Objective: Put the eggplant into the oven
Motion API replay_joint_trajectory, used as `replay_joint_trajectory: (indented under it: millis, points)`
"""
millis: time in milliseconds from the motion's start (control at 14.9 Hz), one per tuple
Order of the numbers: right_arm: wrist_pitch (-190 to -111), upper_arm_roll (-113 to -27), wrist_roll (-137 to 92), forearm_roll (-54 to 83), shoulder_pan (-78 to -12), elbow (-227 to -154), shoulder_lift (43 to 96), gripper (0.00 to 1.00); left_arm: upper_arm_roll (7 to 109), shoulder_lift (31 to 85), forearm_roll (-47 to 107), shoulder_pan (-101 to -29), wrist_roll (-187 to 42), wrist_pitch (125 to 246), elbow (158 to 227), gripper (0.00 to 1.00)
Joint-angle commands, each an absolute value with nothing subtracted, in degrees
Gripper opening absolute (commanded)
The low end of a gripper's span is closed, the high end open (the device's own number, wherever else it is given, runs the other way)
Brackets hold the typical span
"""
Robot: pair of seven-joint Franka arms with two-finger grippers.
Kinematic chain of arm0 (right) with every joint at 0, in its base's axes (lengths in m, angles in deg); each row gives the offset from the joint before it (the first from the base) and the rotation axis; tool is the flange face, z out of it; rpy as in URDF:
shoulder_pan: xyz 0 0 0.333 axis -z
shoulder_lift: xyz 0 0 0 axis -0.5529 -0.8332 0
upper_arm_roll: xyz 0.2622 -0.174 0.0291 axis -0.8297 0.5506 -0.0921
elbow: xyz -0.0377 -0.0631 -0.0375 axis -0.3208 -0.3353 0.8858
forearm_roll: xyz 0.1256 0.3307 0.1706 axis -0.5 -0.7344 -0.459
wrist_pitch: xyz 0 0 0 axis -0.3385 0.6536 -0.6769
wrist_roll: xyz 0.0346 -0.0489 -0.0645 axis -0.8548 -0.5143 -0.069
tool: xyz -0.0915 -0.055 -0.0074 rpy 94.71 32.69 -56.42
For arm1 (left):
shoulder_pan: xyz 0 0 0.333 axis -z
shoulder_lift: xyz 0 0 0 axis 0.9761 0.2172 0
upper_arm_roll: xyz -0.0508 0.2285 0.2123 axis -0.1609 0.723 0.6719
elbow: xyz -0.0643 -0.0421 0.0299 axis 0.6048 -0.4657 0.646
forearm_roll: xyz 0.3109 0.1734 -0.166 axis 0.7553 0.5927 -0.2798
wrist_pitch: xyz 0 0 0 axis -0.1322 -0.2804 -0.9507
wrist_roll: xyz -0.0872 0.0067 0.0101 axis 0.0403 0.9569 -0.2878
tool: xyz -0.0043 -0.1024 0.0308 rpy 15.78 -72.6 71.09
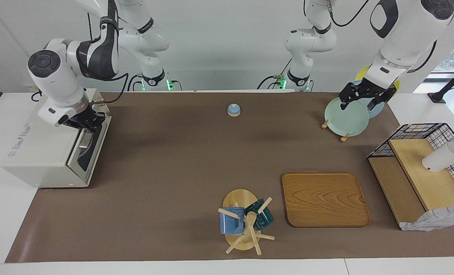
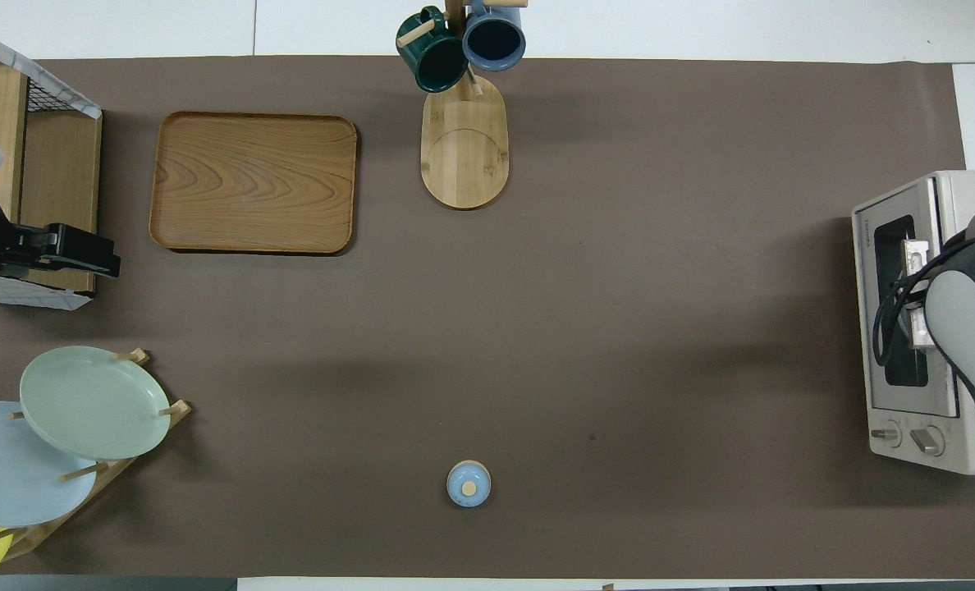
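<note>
Seen in the facing view: boxy off-white oven [image 1: 39, 152] at 9 o'clock on the brown mat [image 1: 166, 172], with its dark glass door upright and shut and a metal bar handle [image 1: 83, 142] across the front. Eggplant nowhere to be seen in either view; possibly hidden by the dark glass, cannot tell. Right gripper [image 1: 85, 121] down at the door's top edge, just above the handle, fingers drawn close together; pinching the bar or merely beside it, cannot tell. Left gripper [image 1: 359, 102] at 2 o'clock, up over the plates, black fingers spread wide and holding nothing. Under it, a round, glossy, pale green plate [image 1: 345, 116] leaning tilted on a wooden peg rack [image 1: 343, 137], with a pale blue plate [image 1: 378, 110] tucked close by and a sliver of yellow one [image 1: 359, 74] at the arm's edge. Small blue dome bell [image 1: 233, 110] with a wooden knob at 12 o'clock, alone on the mat. Rectangular wooden tray [image 1: 324, 198], strongly grained with rounded corners and a raised rim, lying flat at 5 o'clock. At 6 o'clock, an oval wooden base [image 1: 238, 198] with slanted pegs, carrying a blue mug [image 1: 231, 225] and a dark green mug [image 1: 263, 217] side by side. At 3 o'clock, a stepped wooden shelf [image 1: 414, 187] backed by a black wire basket [image 1: 414, 131], with a white cup [image 1: 439, 158] lying on its side on the upper step.
</note>
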State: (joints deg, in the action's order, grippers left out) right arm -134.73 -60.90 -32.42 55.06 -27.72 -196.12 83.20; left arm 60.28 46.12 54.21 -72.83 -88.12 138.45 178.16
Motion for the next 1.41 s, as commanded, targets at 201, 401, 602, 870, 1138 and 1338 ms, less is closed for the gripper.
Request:
replay_joint_trajectory:
  millis: [201, 401, 602, 870, 1138, 1338]
  points:
    - [-129.8, -59.7, -36.1, 55.1, -27.1, -193.1, 84.8, 0.11, 60.4, 45.8, 54.1, -72.9, -87.8, 138.3, 178.2, 1.0]
    - [-125.4, -60.3, -36.1, 55.0, -27.9, -188.4, 84.8, 0.14, 60.4, 45.8, 54.1, -72.9, -87.8, 138.3, 178.2, 1.0]
    - [-121.1, -60.7, -35.5, 49.5, -28.6, -184.0, 84.8, 0.27, 60.4, 45.8, 54.1, -72.9, -87.8, 138.3, 178.2, 1.0]
    - [-120.3, -61.1, -34.9, 48.9, -28.8, -183.9, 85.8, 0.51, 60.4, 45.8, 54.1, -72.9, -87.8, 138.3, 178.2, 1.0]
    - [-120.6, -61.8, -34.5, 48.9, -28.8, -183.7, 86.4, 1.0, 60.4, 45.8, 54.1, -72.9, -87.8, 138.3, 178.2, 1.0]
    - [-120.0, -60.6, -30.9, 48.3, -32.1, -181.5, 85.8, 1.0, 60.4, 45.8, 54.1, -72.9, -87.8, 138.3, 178.2, 1.0]
